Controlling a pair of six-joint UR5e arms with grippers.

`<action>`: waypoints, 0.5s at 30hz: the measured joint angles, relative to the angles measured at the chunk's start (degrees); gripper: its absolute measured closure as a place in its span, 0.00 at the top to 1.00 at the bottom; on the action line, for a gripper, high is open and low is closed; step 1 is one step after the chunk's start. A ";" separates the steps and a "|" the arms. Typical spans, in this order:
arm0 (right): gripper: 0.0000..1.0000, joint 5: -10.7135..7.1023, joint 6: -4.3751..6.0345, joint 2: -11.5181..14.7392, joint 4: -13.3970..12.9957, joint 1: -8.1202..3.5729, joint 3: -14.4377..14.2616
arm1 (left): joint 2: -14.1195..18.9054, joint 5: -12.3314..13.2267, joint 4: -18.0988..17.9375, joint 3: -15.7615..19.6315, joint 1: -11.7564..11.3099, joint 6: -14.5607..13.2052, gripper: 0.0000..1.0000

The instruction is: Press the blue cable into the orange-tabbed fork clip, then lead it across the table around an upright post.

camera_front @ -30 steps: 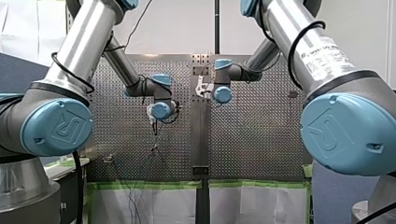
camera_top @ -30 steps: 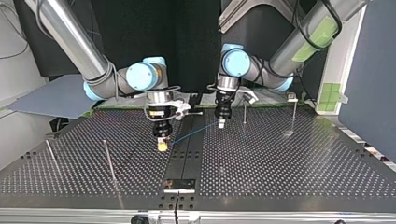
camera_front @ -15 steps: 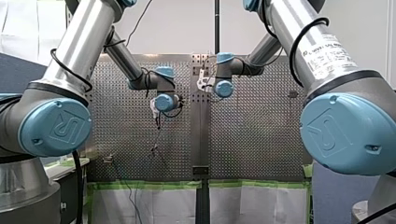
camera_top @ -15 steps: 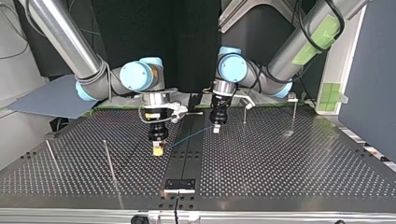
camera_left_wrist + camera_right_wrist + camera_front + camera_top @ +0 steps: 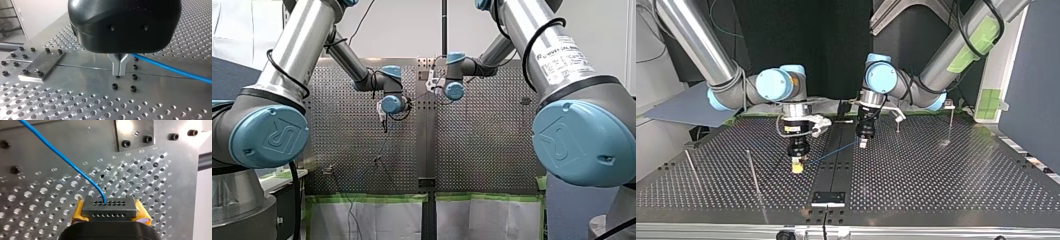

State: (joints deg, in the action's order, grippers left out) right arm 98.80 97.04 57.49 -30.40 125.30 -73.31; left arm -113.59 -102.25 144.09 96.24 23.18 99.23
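Spanning the bench [image 5: 936, 180], the blue cable [image 5: 833, 151] runs from my left hand [image 5: 863, 144], seemingly pinched on it, toward 8 o'clock to my right hand [image 5: 797, 167], which clamps its black end block [image 5: 110, 206]. Clipping and routing judged not yet done.

A robotics lab: my left arm [image 5: 297, 45] and my right arm [image 5: 552, 55] flank a perforated metal table [image 5: 487, 150].

1. my left arm [image 5: 956, 50] enters from the top view's right, its wrist bent down and the left gripper [image 5: 863, 143] pointing straight down near the middle.
2. its metal fingers [image 5: 119, 67] are pressed together on the blue cable [image 5: 172, 71].
3. my right arm [image 5: 691, 40] enters from that view's left, with the right gripper [image 5: 797, 167] vertical and nearer that camera.
4. its yellow pads [image 5: 78, 212] clamp a dark block [image 5: 109, 207].
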 joint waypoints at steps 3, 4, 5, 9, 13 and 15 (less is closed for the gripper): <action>0.00 0.00 0.00 0.11 0.40 -0.17 0.55 | 0.00 -0.01 0.16 -0.37 0.10 0.00 0.00; 0.00 -0.01 0.00 0.14 0.54 -0.20 0.72 | 0.00 -0.04 0.34 -0.62 0.16 0.00 0.00; 0.00 0.00 0.00 0.16 0.67 -0.23 0.90 | 0.00 -0.05 0.54 -0.86 0.22 0.00 0.00; 0.00 -0.06 0.01 0.27 1.11 -0.34 1.62 | 0.03 -0.11 1.50 -1.95 0.51 0.00 0.00; 0.00 -0.30 0.01 0.35 1.55 -0.42 2.24 | 0.13 -0.28 2.02 -2.77 0.84 0.01 0.00; 0.00 -0.42 0.01 0.47 1.90 -0.43 2.58 | 0.36 -0.32 2.11 -2.90 0.97 0.04 0.00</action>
State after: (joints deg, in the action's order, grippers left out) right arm 98.39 97.05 57.97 -28.50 124.87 -70.73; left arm -113.23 -102.57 146.20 93.34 24.15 99.26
